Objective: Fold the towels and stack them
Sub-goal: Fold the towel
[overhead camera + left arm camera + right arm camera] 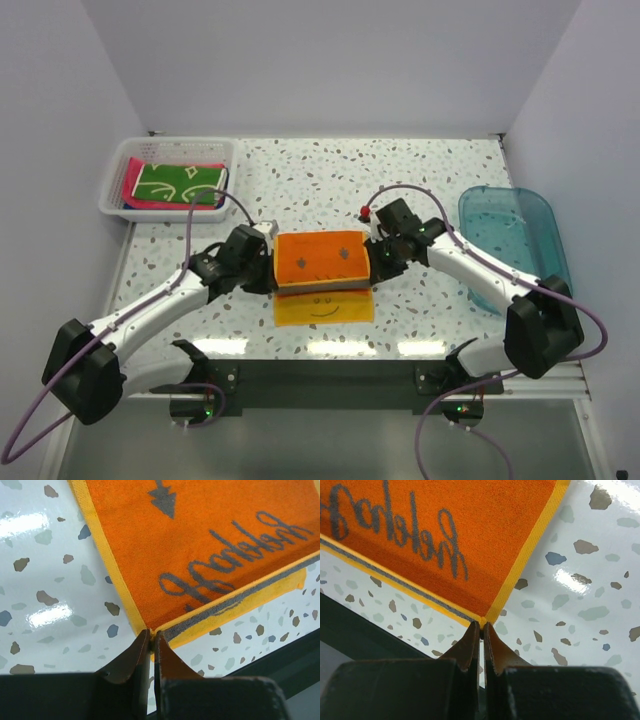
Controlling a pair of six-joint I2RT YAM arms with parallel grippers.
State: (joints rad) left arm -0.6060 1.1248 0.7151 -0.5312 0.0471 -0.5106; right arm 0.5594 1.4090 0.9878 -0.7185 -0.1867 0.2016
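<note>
An orange towel [322, 258] with yellow trim, grey arrows and grey lettering is held lifted over the table's middle, its lower part [323, 308] lying on the table with a smile mark. My left gripper [268, 262] is shut on its left corner [151, 630]. My right gripper [374, 256] is shut on its right corner [482, 622]. The lettering shows in both wrist views [230, 565] [395, 525]. A green patterned towel [180, 184] lies on a pink towel [129, 186] in the white basket. The blue towel's edge shows under them.
The white slotted basket [215, 152] stands at the back left. A clear blue plastic tub [510, 245] stands at the right. A small red object [365, 212] lies behind the right gripper. The table's dark front edge [330, 370] runs below the towel.
</note>
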